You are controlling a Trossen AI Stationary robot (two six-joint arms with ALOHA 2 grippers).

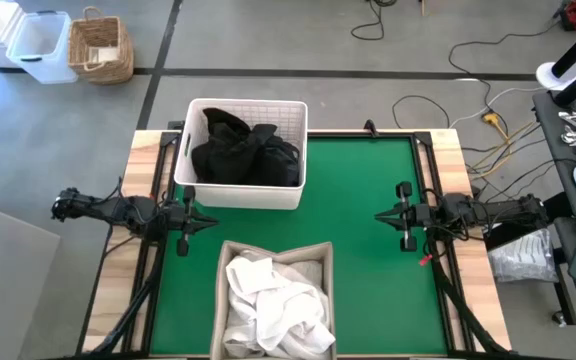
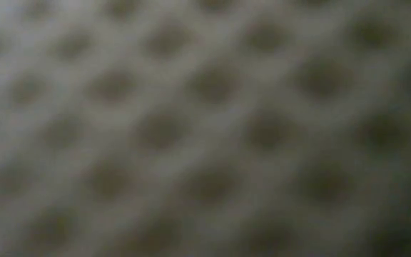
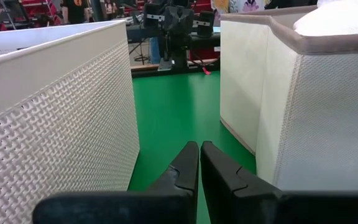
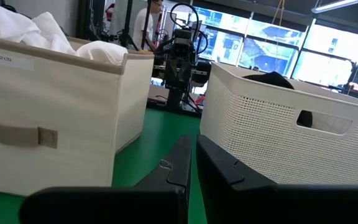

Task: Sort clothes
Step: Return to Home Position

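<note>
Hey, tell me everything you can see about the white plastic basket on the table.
The white plastic basket is rectangular and open-topped, with a smooth rim band above perforated, woven-look walls and a handle cutout in a side wall. It stands upright on the green mat, left of the table's middle, apart from the beige fabric bin. A heap of black clothes fills it, reaching about rim height.

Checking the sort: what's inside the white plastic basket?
Only black clothes show, heaped in the white basket. Whatever lies under the heap is covered.
</note>
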